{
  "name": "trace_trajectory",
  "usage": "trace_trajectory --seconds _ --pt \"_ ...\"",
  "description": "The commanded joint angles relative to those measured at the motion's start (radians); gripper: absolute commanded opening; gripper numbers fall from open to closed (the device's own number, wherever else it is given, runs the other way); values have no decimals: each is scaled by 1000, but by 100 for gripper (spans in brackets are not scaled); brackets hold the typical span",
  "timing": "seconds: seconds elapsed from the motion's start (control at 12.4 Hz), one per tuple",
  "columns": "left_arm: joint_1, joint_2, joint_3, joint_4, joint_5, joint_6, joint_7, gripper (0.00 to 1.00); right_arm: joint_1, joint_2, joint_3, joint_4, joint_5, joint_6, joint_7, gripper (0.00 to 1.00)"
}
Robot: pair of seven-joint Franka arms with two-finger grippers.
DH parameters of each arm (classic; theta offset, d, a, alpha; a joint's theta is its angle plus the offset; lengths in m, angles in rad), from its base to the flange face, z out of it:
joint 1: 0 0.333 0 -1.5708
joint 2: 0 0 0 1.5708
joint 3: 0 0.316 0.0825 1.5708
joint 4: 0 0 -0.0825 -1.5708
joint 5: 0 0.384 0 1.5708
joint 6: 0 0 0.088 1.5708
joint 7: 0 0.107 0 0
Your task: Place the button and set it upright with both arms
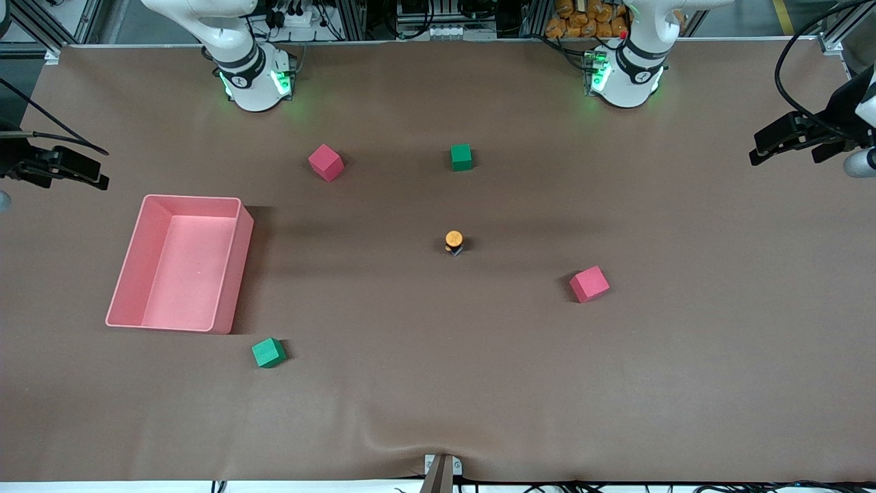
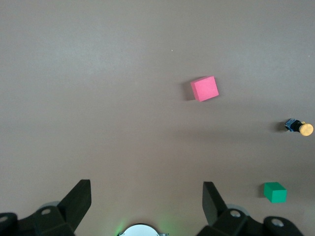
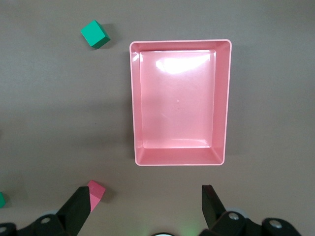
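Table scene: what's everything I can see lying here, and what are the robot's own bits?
Button: one, orange cap on black body, mid-table, upright.
Pink cubes: two, one near the right arm's base, one nearer the front camera toward the left arm's end.
Green cubes: two, one between the bases, one beside the tray's near corner.
Tray: one, pink, empty, right arm's end.
Left hand: black, open, above bare table.
Right hand: black, open, above the tray's edge.

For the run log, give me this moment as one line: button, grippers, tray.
button: on table, mid-table, ungripped | left gripper: open, high over table | right gripper: open, above pink tray | tray: empty
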Motion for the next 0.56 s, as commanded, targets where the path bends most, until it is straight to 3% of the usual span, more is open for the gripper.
trace_trajectory --seconds 0.0,0.48 --pt "-7 11 42 24 4 -9 16 100 -3 5 0 14 1 -9 0 100" --pt "-9 27 71 23 2 -9 19 100 -5 5 0 12 0 -9 0 100"
